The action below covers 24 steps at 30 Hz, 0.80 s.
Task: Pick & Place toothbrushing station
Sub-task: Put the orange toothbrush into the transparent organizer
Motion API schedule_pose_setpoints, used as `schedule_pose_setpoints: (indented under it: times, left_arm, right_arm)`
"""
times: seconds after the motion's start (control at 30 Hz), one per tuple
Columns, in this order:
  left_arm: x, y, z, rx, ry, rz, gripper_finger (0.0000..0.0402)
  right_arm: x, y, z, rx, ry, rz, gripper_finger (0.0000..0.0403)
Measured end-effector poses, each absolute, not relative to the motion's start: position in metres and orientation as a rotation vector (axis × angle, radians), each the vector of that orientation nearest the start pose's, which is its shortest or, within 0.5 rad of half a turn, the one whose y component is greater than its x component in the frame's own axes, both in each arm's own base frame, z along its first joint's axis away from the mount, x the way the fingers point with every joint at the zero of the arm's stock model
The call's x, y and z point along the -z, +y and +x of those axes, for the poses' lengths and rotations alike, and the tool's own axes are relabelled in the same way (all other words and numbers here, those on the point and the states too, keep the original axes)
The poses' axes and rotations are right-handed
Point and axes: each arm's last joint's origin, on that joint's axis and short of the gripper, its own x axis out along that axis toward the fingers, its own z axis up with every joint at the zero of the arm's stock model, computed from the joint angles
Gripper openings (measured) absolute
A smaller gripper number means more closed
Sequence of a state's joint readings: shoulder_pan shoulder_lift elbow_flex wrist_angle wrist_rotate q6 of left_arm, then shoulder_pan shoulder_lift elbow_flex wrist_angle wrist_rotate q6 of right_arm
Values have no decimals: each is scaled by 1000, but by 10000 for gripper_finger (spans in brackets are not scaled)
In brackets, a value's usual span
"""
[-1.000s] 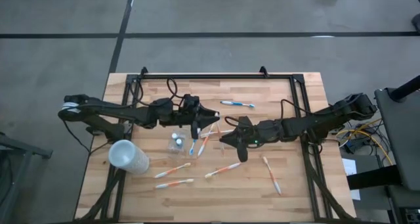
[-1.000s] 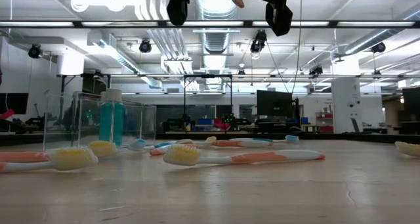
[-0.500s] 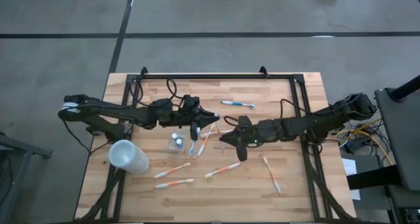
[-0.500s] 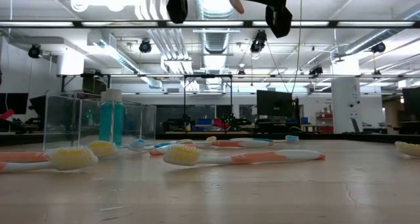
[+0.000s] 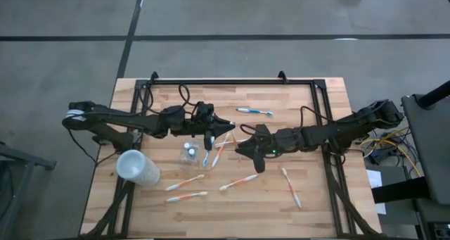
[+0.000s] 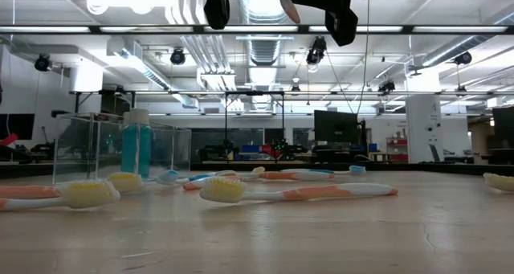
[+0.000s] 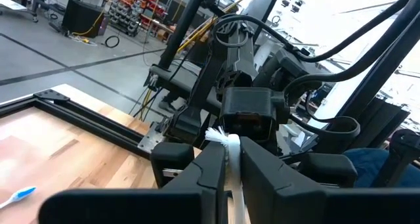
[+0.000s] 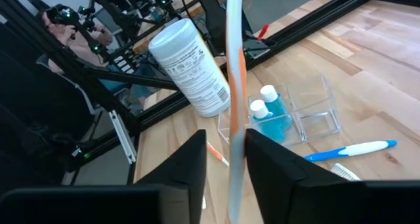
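Handover height above mid-table: the left gripper (image 5: 226,125) and right gripper (image 5: 239,148) sit nose to nose, tips just beside each other over the wooden table (image 5: 302,99). Left fingers (image 7: 203,168) are pressed tight on a white-orange toothbrush (image 8: 234,86), its white bristle head poking up out of the pinch in the left wrist view. Over on the right, the fingers (image 8: 193,165) stand slightly apart around that same shaft, with a sliver of daylight on one side, so no firm squeeze there.

Down below, the clear tumbler (image 5: 188,152) stands on the table just under the left arm, two blue bottles upright inside it, white caps up. A white-blue toothbrush (image 5: 207,155) lies right beside the tumbler. Another white-blue one (image 5: 254,112) rests alone near the far rail. Three orange-handled brushes lie toward the near edge (image 5: 185,182), (image 5: 186,196), (image 5: 238,181), and a fourth (image 5: 291,187) lies off under the right arm, well apart from the tumbler. The white canister stands upright at the table's left edge
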State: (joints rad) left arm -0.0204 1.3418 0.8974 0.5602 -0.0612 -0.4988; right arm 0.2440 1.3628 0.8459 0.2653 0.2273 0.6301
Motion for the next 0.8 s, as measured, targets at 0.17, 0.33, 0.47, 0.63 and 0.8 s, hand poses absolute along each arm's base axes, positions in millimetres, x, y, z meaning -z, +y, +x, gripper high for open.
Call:
schedule_pose_setpoints:
  times: [0.17, 0.33, 0.47, 0.63, 0.8]
  left_arm:
    - [-320, -4, 303, -12, -122, -503, 37]
    - [-320, -4, 303, -13, -121, -496, 37]
    - [-320, -4, 303, -15, -120, -462, 37]
    - [-319, -4, 303, -25, -103, -350, 37]
    - [-320, -4, 297, -46, -67, -240, 37]
  right_arm:
    - [-269, 66, 294, 60, 240, 569, 148]
    - [-269, 67, 294, 60, 239, 578, 189]
    - [-269, 67, 294, 61, 238, 579, 218]
    - [-269, 66, 293, 64, 239, 586, 244]
    - [-269, 66, 293, 71, 241, 591, 257]
